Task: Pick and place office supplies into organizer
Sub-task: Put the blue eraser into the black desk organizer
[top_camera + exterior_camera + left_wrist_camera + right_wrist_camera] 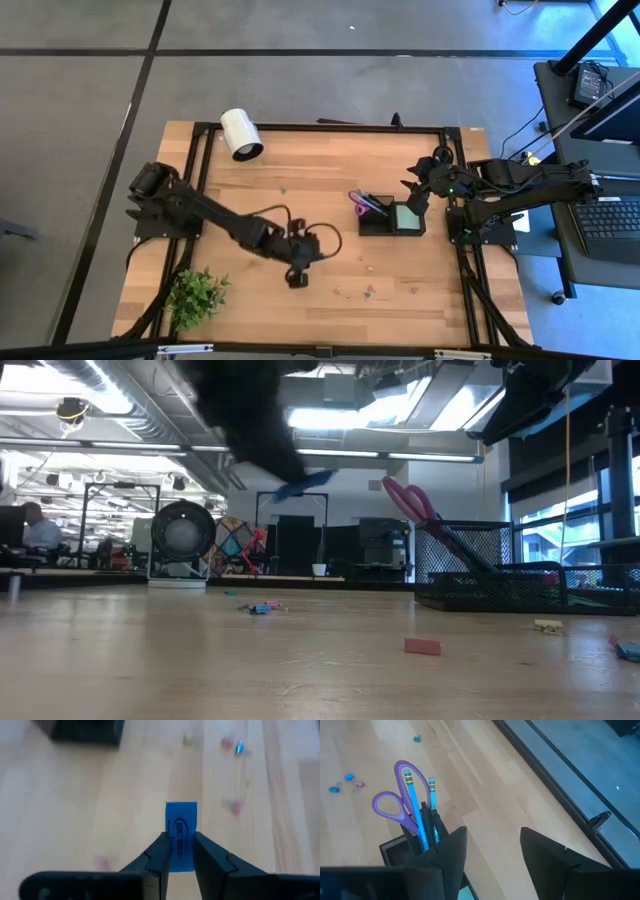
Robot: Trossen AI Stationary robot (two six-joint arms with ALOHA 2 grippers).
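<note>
While left gripper (181, 851) jaws clench blue block (181, 832), right gripper (492, 851) jaws gape over organizer (392, 222).

The high view looks straight down from well above the wooden table (330, 200), taking in its whole top, both arms and the grey floor around. The low view sits at table-top height and faces level across the boards into the room behind, with the organizer (500, 575) at its right. The left wrist view looks down from close above the boards, past its own fingers (157, 855). The right wrist view hangs just above the organizer (395, 847), looking steeply down at the table's edge. The scissors (362, 203) appear in the high, low and right wrist views.
</note>
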